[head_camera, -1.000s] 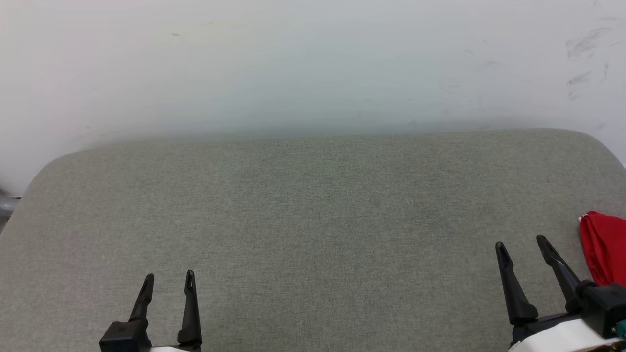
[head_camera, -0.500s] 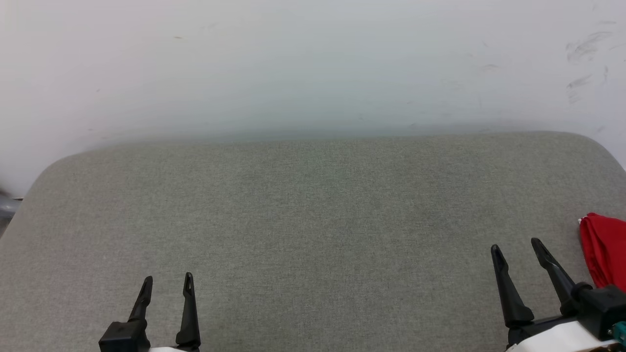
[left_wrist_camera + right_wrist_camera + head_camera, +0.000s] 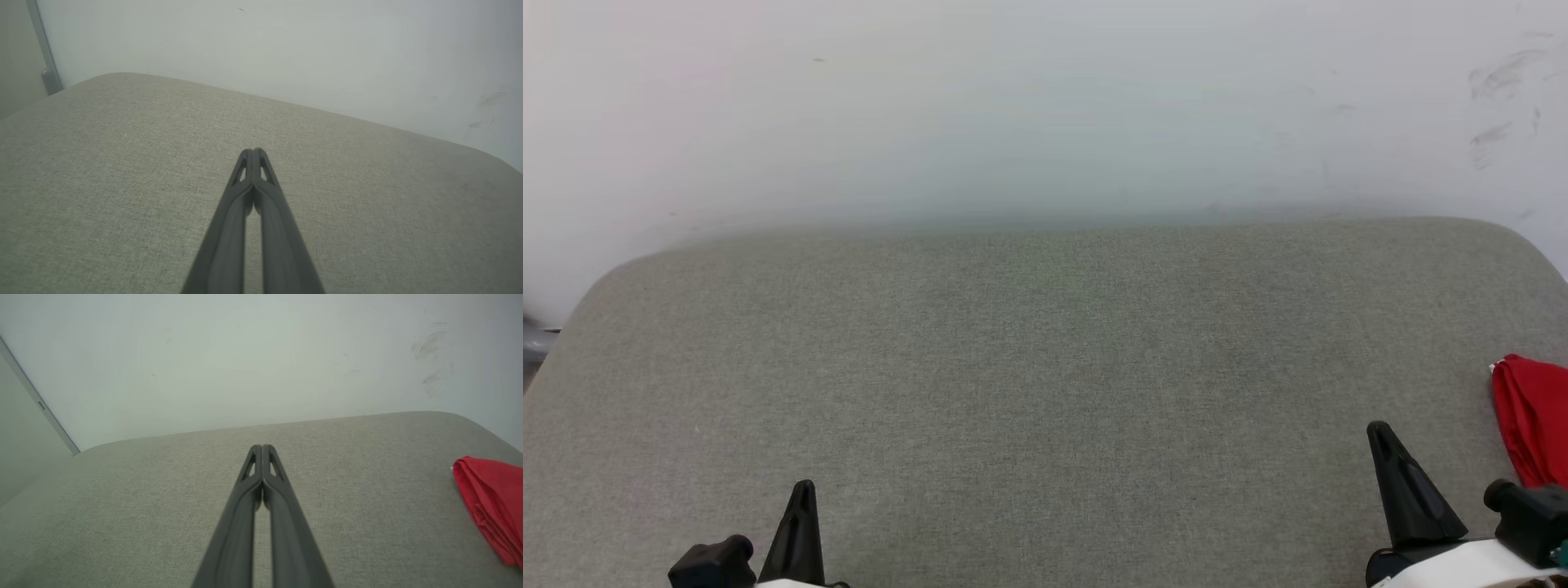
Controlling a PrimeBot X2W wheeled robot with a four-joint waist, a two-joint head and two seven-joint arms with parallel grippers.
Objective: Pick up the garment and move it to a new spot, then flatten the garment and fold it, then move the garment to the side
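The garment (image 3: pixel 1533 416) lies folded as a red bundle at the right edge of the grey padded surface (image 3: pixel 1045 343); its lettering and sleeves are hidden. The same red bundle (image 3: pixel 492 504) sits at the right of the right wrist view. My right gripper (image 3: pixel 1380 431) is shut and empty, a short way left of the garment and not touching it; its tips (image 3: pixel 262 448) meet over bare fabric. My left gripper (image 3: pixel 802 488) is shut and empty at the lower left, its tips (image 3: pixel 253 152) pressed together above the surface.
A pale wall (image 3: pixel 1045 106) rises behind the padded surface, with scuff marks at its upper right. The surface has rounded far corners. A grey metal post (image 3: pixel 44 53) stands past the left corner.
Both grippers have gone from open to shut and have drawn back toward the lower edge of the head view. The garment has stayed where it was.
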